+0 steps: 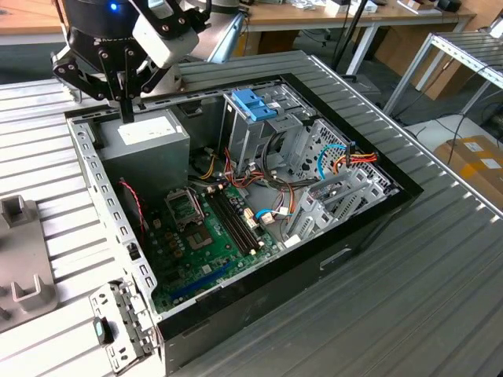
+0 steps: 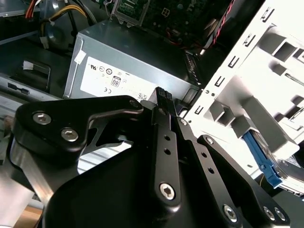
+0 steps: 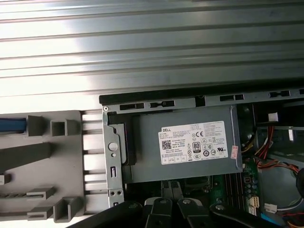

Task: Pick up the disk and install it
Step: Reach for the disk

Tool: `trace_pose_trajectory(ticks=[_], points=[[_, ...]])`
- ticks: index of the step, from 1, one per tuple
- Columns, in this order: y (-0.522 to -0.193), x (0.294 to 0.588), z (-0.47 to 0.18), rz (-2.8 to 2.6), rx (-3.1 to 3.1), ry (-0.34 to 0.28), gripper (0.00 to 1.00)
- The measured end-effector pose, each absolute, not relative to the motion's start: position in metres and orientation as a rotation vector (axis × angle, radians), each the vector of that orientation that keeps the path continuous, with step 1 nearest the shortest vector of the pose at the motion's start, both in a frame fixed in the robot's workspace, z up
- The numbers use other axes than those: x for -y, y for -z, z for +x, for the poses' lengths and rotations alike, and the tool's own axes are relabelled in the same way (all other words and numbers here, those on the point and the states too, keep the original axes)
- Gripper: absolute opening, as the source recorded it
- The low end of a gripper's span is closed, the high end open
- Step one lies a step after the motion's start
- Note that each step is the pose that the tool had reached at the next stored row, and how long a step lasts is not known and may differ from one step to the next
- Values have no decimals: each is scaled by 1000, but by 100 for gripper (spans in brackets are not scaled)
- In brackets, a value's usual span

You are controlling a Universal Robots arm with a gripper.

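Black claw (image 2: 166,102) linkage closest to lens, fingertips pressed together, nothing pinched. Hangs above corner of power supply (image 3: 190,142), a grey sheet-metal box with white label, inside open computer case (image 1: 361,236). Disk (image 2: 266,166) lies off to side of claw, outside case wall, seated in pale moulded fixture (image 3: 57,156) on ribbed aluminium surface (image 3: 152,47). Light-blue plastic rail and sliver of grey metal visible. Rail, likely long axis, runs parallel to surface ribs.

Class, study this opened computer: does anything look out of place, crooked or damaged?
Nothing looks spilled or broken. One blue bracket stands up above the drive cage rather than sitting inside it.
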State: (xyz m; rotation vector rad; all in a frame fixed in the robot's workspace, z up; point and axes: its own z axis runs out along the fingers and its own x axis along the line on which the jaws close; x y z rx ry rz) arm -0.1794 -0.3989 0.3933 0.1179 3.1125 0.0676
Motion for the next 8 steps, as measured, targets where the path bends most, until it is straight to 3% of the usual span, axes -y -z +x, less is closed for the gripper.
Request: trace_pose_trajectory(ticks=[8], points=[[-393,399,-185,118,-3112,-68,10]])
